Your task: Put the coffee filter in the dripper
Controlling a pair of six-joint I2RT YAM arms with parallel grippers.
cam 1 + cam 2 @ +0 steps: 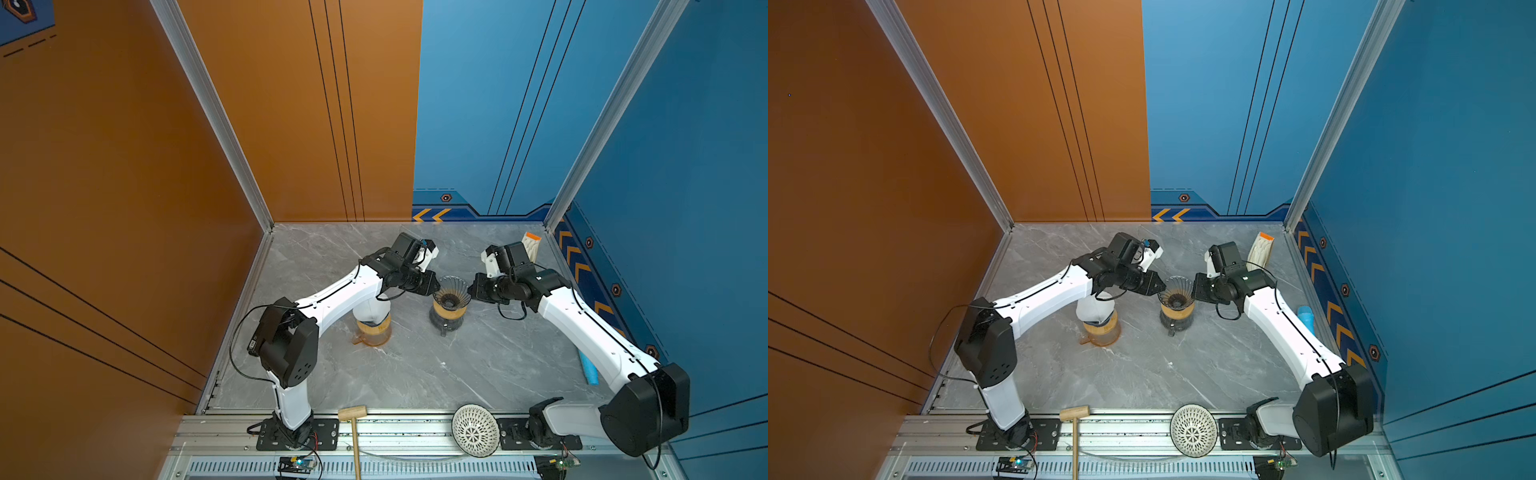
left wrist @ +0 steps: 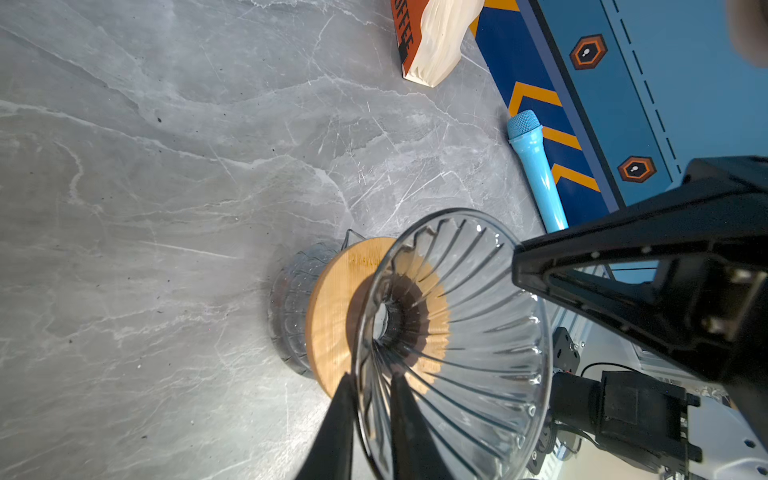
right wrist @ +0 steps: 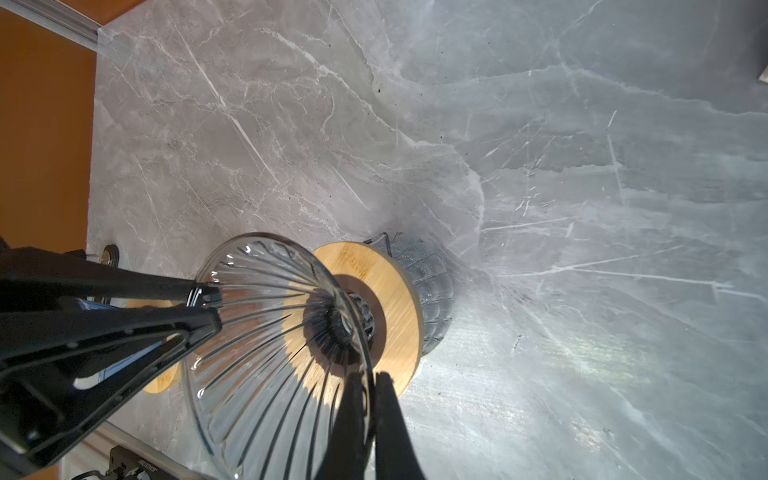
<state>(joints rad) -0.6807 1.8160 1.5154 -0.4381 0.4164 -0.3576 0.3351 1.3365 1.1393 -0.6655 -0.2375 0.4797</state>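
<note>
coffee filter (image 1: pixel 370 311) sits in the amber holder (image 1: pixel 374 334) left of the dripper (image 1: pixel 451 286) – thin limp paper, I'd nip its top edge lightly; left pincer (image 2: pixel 370 378) straddles the dripper rim, can't tell if it bites, right pincer (image 3: pixel 369 376) clamps the opposite rim – slick, brittle glass.
</note>
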